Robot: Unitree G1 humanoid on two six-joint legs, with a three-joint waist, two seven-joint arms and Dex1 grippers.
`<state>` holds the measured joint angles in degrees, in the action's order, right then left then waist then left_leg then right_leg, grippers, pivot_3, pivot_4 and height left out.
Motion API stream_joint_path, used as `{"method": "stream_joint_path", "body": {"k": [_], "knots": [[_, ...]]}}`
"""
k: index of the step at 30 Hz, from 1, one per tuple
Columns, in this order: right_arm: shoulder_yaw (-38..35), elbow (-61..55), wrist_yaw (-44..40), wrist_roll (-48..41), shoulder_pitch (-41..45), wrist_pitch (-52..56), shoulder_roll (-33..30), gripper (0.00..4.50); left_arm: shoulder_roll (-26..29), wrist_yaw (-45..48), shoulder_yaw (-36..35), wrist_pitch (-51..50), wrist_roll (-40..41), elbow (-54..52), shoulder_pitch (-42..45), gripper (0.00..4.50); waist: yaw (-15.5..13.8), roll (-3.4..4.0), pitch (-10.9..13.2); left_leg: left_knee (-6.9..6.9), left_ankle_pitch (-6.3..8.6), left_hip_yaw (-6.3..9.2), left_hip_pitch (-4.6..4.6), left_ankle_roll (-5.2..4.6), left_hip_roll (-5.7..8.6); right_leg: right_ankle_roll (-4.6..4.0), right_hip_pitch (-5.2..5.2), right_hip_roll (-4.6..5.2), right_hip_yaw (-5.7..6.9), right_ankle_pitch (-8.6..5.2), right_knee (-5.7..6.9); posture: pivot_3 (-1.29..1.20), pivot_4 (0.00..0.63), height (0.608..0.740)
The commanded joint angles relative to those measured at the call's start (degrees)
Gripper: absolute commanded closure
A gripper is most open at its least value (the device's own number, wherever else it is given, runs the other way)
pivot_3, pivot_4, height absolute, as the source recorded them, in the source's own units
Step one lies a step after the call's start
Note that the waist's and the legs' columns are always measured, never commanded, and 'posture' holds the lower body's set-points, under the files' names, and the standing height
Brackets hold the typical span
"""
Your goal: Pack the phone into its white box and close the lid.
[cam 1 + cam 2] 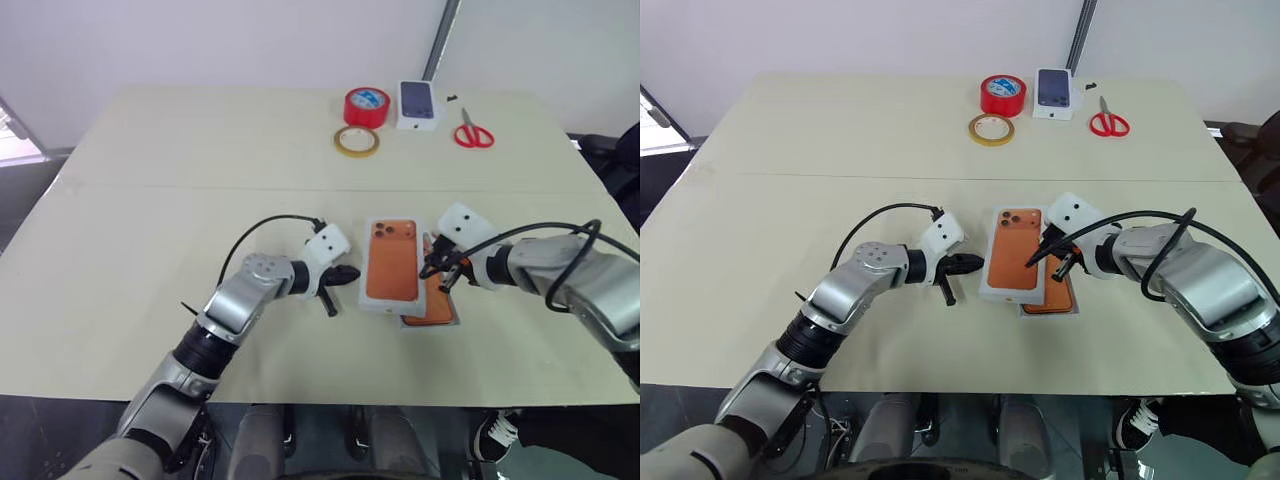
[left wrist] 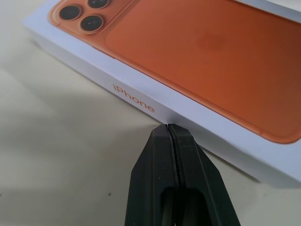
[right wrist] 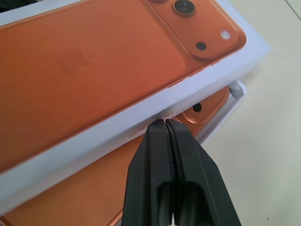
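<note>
The lid (image 1: 390, 262), white with an orange phone picture printed on top, lies askew over the white box (image 3: 236, 93), shifted toward my left. Under it, the orange phone (image 3: 136, 188) lies in the box, and its right strip and one lens stick out past the lid. My left gripper (image 1: 350, 273) is shut, its tip against the lid's left wall (image 2: 141, 101) by the printed lettering. My right gripper (image 3: 164, 121) is shut too, with its tip on the lid's right wall just above the phone. Neither holds anything.
At the table's far side stand a red tape roll (image 1: 367, 106), a yellowish tape ring (image 1: 356, 140), a small white carton with a dark phone picture (image 1: 418, 104) and red scissors (image 1: 473, 133). Bare beige tabletop (image 1: 150, 230) lies to the left.
</note>
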<state>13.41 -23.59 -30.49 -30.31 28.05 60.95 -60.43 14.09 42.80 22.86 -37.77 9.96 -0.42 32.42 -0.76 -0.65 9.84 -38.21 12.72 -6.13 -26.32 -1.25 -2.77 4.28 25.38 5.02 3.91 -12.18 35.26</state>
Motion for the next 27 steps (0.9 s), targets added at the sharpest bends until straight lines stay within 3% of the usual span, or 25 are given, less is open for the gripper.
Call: {"method": "stream_joint_path", "body": {"k": [1,10,27], "knots": [[-2.62,-3.94,-3.1,0.22,-1.12,-0.41,-0.84,4.46,-2.62,1.15,0.74,-0.58,1.76,-3.61,2.09,4.5,-0.1,0.0,0.0,-0.01,0.0,0.0,0.0,0.0,0.01,0.0,0.0,0.0,0.0,0.0,0.0,0.0,0.15,0.74],[-6.09,-4.05,-7.4,3.02,-6.71,-1.6,-3.87,4.46,-5.06,2.09,2.8,-1.85,1.24,-4.71,2.25,4.5,-0.01,0.0,0.0,-0.02,0.0,0.01,0.01,0.0,0.02,0.0,-0.02,0.0,0.0,0.0,0.0,0.0,0.15,0.74],[-8.07,-3.48,-10.34,7.27,-10.03,-2.13,-3.16,4.46,-5.05,4.61,4.51,-3.08,1.35,-5.28,3.02,4.5,-0.08,0.0,0.0,-0.04,0.0,0.01,0.01,0.0,0.06,0.01,-0.02,0.0,0.0,0.0,0.02,0.0,0.15,0.74]]}}
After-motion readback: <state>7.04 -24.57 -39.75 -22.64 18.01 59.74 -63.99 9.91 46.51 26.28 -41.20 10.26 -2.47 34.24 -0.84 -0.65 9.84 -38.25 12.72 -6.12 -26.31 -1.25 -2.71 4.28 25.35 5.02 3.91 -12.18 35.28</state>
